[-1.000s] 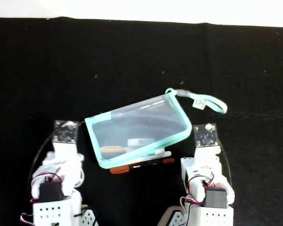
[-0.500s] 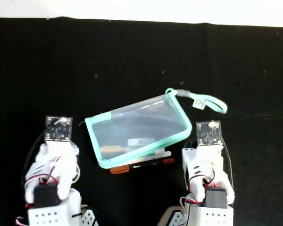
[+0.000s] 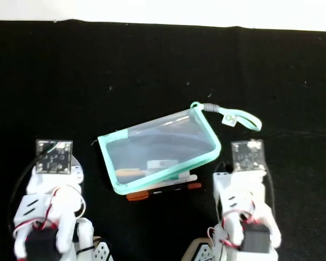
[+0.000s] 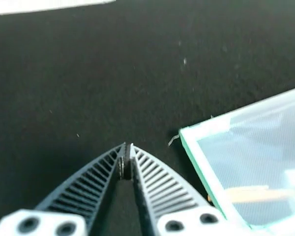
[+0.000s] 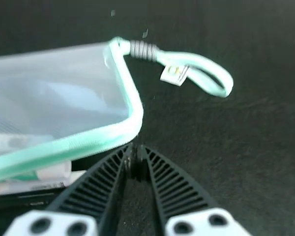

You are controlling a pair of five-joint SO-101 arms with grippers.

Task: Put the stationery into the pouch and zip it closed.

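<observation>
- End effector (image 4: 126, 164) on the left arm: fingers pinched together right at the tips with nothing between them. It sits over bare black desk (image 4: 88, 73), just beside a corner of the pouch (image 4: 250, 152) but apart from it.
- Right end effector (image 5: 136, 164): same deal, closed tight and empty. Its tips are right up against the pouch's teal edging near the strap-side corner. Can't tell if that's real contact.
- The pouch is clear with teal trim and lies flat on the desk between the two arms. In the high view its long axis runs on a slant, from lower left near the left arm up to the right. The wrist strap (image 3: 240, 118) hangs off the far right corner, pointing away to the right.
- Stationery (image 3: 163, 190): a few pens lying parallel to the pouch's near long edge and poking out past it toward the arms. Can't tell whether they're partly inside or just underneath.
- The right wrist view shows the grey ribbed bit (image 5: 143, 48) where the strap joins, plus a small tag (image 5: 174, 74). The left wrist view shows the opposite corner, with a tan stick (image 4: 255, 194) visible through the clear panel. The high view has the whole outline.
</observation>
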